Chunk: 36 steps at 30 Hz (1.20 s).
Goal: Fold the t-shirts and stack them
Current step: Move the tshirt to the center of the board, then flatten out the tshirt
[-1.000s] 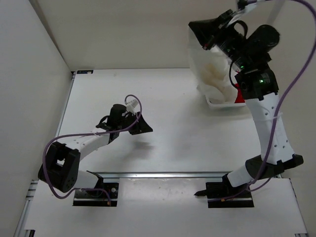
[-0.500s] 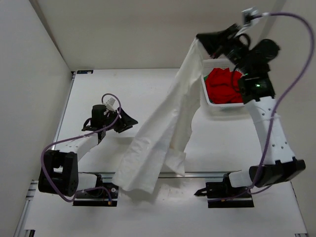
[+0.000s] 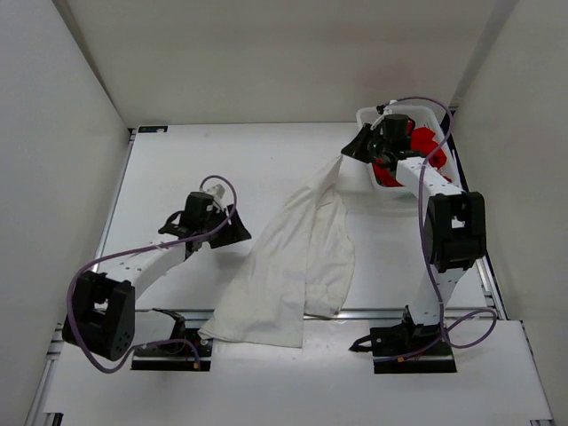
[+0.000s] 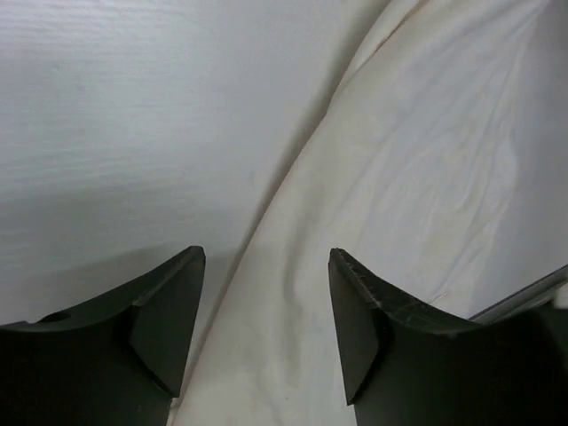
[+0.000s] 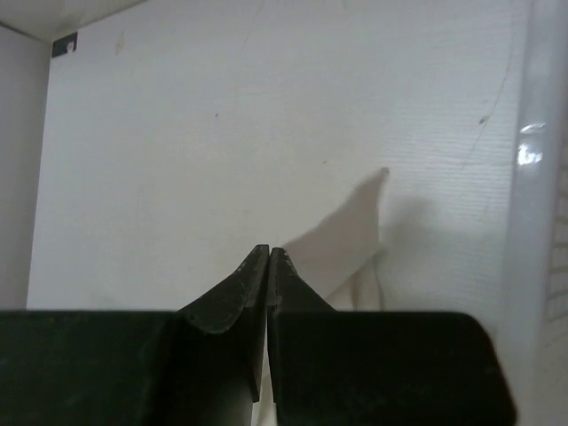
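Observation:
A white t-shirt point(image 3: 297, 257) lies in a long crumpled strip from the basket down to the table's near edge. Its top end runs up to my right gripper point(image 3: 349, 153), which is shut on it beside the basket. In the right wrist view the shut fingertips point(image 5: 268, 250) have white cloth point(image 5: 351, 240) just below them. My left gripper point(image 3: 235, 232) stands open at the shirt's left edge. In the left wrist view its fingers point(image 4: 266, 266) straddle the cloth's border point(image 4: 399, 177) without touching it. A red t-shirt point(image 3: 428, 142) sits bunched in the basket.
The white mesh basket point(image 3: 398, 193) stands at the back right, partly behind my right arm. Its rim point(image 5: 532, 177) shows at the right of the right wrist view. White walls close the left and back sides. A metal rail point(image 3: 373, 312) crosses the near edge.
My right arm has swung down from high above the basket and laid the white t-shirt across the table. My left gripper has opened wider and moved down to the shirt's left edge.

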### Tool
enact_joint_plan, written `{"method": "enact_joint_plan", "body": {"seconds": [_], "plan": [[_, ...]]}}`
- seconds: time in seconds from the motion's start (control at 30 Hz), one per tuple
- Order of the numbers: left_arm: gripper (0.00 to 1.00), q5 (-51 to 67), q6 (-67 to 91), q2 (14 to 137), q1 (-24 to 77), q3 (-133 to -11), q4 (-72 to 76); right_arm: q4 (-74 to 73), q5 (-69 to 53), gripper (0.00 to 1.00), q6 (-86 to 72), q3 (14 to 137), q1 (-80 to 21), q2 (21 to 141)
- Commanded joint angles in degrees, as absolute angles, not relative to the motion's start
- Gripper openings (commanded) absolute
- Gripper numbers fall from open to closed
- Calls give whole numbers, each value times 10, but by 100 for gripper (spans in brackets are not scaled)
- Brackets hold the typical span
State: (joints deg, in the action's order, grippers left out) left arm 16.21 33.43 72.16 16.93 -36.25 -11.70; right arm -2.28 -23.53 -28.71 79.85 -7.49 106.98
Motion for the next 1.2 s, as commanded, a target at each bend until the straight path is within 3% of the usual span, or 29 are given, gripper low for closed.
{"method": "enact_joint_plan", "body": {"seconds": [0.0,0.07,0.13,0.17,0.23,0.27,0.3,0.5,0.73,0.87,0.93,1.03,1.1,1.17], "plan": [[71,64,263,736,242,-395,-209,13,-216,0,-284,840,-65,1045],[71,61,250,775,280,-401,-236,23,-223,0,-288,815,-62,1040],[60,99,247,808,298,-396,-232,35,-227,0,-301,801,-54,1028],[52,122,251,823,310,-391,-215,37,-226,0,-296,794,-51,1020],[13,135,273,851,322,-391,-177,28,-230,0,-296,788,-46,1007],[1,133,287,852,317,-395,-169,26,-237,0,-299,786,-43,997],[0,124,291,860,309,-407,-152,19,-234,0,-297,786,-47,987],[0,122,316,902,184,-551,-141,-98,-200,0,-268,757,-77,890],[2,136,326,1101,132,-800,-190,-243,-208,0,-239,707,-120,739],[21,115,265,1250,145,-1114,-355,-238,-313,0,-285,595,-53,649],[32,89,247,1310,147,-1201,-435,-196,-330,0,-307,544,-34,628],[50,79,247,1281,145,-1168,-418,-165,-339,0,-310,502,-1,681],[65,67,259,1224,149,-1043,-367,-132,-346,0,-319,491,11,750],[67,50,263,1147,160,-954,-318,-98,-338,0,-330,471,10,783]]}}
